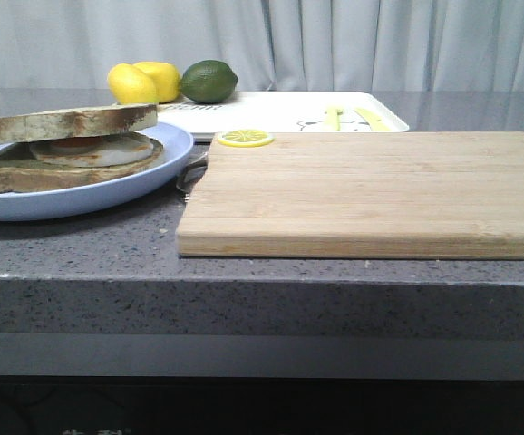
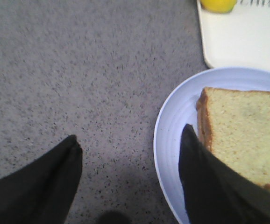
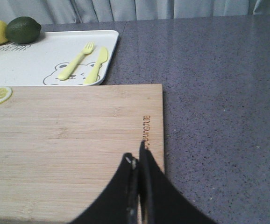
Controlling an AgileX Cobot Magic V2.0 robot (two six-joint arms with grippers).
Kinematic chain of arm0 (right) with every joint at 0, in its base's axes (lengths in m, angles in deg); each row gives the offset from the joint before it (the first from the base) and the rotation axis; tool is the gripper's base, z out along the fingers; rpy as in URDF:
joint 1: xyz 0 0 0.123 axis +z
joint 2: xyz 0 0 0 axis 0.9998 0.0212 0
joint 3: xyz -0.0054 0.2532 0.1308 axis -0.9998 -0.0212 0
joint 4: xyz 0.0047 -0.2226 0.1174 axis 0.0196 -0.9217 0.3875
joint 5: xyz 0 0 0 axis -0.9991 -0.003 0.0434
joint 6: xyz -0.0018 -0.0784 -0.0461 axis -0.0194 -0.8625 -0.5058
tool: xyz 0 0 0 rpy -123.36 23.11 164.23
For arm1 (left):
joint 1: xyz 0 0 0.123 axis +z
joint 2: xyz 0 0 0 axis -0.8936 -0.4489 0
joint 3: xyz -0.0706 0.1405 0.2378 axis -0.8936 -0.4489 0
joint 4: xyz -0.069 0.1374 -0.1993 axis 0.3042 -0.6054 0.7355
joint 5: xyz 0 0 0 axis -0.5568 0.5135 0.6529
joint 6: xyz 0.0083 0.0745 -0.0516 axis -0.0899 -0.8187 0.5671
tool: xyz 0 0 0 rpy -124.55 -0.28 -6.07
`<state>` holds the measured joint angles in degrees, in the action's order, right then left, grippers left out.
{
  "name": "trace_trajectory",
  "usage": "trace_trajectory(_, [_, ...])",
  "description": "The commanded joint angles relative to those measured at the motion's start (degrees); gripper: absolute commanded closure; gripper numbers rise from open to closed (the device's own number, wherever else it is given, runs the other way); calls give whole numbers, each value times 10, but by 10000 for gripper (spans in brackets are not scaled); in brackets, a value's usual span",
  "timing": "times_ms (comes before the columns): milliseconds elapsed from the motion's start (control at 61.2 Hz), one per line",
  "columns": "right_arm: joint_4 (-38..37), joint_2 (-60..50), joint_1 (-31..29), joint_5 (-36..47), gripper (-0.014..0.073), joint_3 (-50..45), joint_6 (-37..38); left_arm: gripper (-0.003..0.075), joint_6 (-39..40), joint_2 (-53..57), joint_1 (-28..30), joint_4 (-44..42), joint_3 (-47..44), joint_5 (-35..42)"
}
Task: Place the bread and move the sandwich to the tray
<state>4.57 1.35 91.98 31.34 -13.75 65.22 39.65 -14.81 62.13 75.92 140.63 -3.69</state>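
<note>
The sandwich [image 1: 72, 149] lies on a round light blue plate [image 1: 108, 195] at the left of the table. The plain bread [image 1: 63, 122] lies on top of it, over the fried egg [image 1: 108, 149]. In the left wrist view the bread [image 2: 247, 126] shows its pale face and brown crust on the plate [image 2: 177, 116]. My left gripper [image 2: 131, 132] is open and empty, one finger over the plate beside the bread, the other over bare table. The white tray [image 1: 280, 113] lies behind. My right gripper [image 3: 135, 154] is shut and empty over the cutting board. Neither gripper shows in the front view.
A wooden cutting board [image 1: 371, 190] fills the middle and right, with a lemon slice [image 1: 245, 138] at its far corner. Two lemons [image 1: 142, 82] and a lime [image 1: 208, 81] sit at the tray's far left. A yellow fork [image 3: 76, 60] and knife [image 3: 96, 65] lie on the tray [image 3: 27, 60].
</note>
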Motion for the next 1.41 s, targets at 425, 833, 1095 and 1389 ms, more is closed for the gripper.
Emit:
trace_trajectory(425, [0, 3, -1, 47, 654, 12, -2, 283, 2, -233, -1, 27, 183, -101])
trace_trajectory(833, [0, 3, -1, 47, 654, 12, -2, 283, 2, -238, -16, 37, 183, -103])
trace_trajectory(1095, [0, 3, -1, 47, 654, 12, -2, 283, 2, -261, -21, 37, 183, -114])
trace_trajectory(1389, [0, 3, -1, 47, 654, 12, -2, 284, 2, -285, -21, 37, 183, -127])
